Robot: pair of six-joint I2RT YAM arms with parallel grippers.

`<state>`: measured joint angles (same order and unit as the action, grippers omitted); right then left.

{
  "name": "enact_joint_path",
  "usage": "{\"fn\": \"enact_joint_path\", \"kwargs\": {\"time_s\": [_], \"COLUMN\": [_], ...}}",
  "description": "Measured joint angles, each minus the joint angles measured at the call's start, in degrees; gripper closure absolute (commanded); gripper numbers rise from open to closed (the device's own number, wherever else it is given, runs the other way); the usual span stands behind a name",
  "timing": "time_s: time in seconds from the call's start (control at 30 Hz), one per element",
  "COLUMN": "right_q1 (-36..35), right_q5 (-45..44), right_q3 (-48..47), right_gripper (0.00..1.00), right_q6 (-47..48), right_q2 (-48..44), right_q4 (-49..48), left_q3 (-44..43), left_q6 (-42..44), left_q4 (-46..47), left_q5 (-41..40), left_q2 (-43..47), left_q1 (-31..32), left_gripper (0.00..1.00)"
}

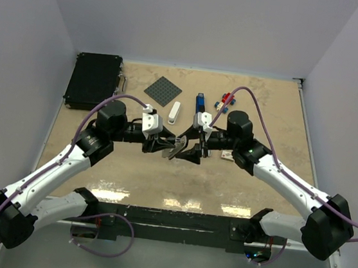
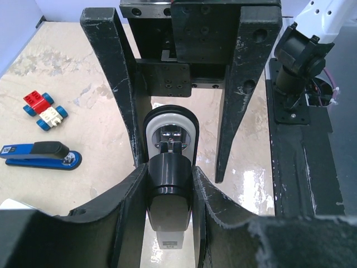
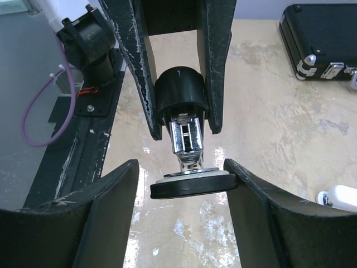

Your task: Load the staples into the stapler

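A black stapler [image 1: 179, 145] hangs opened above the table's middle, between my two grippers. My left gripper [image 1: 170, 147] is shut on its black top arm [image 2: 169, 187], fingers pressed to both sides. The stapler's round-ended base with a white upper face [image 2: 170, 125] hangs open on the chrome hinge [image 3: 187, 137]. My right gripper [image 3: 179, 167] straddles that base [image 3: 192, 187]. Its right finger touches the rim, and a gap shows at its left finger, so it stands open. The staples, a tiny pale box [image 1: 227, 155], lie beside my right arm.
A blue stapler [image 1: 199, 102] and a toy-brick car [image 1: 225, 100] lie at the back. A white stapler [image 1: 174, 112], a grey studded plate [image 1: 163, 91] and a black case [image 1: 93, 80] are back left. The arms' base rail [image 1: 175, 227] runs along the near edge.
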<state>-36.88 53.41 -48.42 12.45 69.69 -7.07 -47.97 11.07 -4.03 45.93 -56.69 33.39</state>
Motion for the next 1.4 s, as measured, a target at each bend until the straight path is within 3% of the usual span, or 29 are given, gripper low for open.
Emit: {"fn": "enact_joint_path", "kwargs": {"time_s": [0.2, 0.33, 0.5, 0.53, 0.67, 0.8, 1.03, 1.2, 1.4], "right_q1": [0.00, 0.04, 0.02, 0.00, -0.20, 0.87, 9.01, 14.58, 16.46], "right_q5": [-1.07, -1.95, -2.71, -2.75, -3.23, -4.26, -4.17, -6.01, -11.06], "right_q3": [-0.11, -0.20, -0.22, -0.22, -0.22, 0.31, 7.61, 12.33, 14.01], "right_gripper": [0.42, 0.54, 0.87, 1.00, 1.00, 1.00, 1.00, 1.00, 1.00], "right_q6": [0.00, -0.15, -0.31, -0.33, -0.76, -4.11, -19.17, -33.11, -45.66], "right_q2": [-0.87, -1.55, -1.57, -1.57, -1.73, -3.13, -9.99, -14.36, -15.13], "right_q4": [0.26, 0.24, 0.28, 0.26, 0.13, -1.88, -16.04, -29.59, -44.48], "left_q3": [0.00, 0.00, 0.00, 0.09, 2.34, 6.64, 13.53, 19.15, 27.21], "left_q6": [0.11, 0.24, 0.17, 0.00, -2.12, -7.85, -22.75, -33.64, -48.39], "left_q4": [-1.16, -1.86, -2.08, -2.05, 0.61, 8.35, 26.93, 38.38, 51.67], "left_q5": [0.11, 0.48, 0.66, 0.81, 2.75, 7.65, 12.83, 8.76, 0.00], "left_q2": [0.00, 0.04, 0.15, 0.28, 2.23, 5.77, 9.77, 11.10, 12.15], "left_q1": [-0.24, -0.37, -0.57, -0.79, -2.97, -9.64, -19.23, -21.42, -21.88], "left_gripper": [1.00, 1.00, 1.00, 1.00, 1.00, 1.00, 1.00, 1.00, 1.00]}}
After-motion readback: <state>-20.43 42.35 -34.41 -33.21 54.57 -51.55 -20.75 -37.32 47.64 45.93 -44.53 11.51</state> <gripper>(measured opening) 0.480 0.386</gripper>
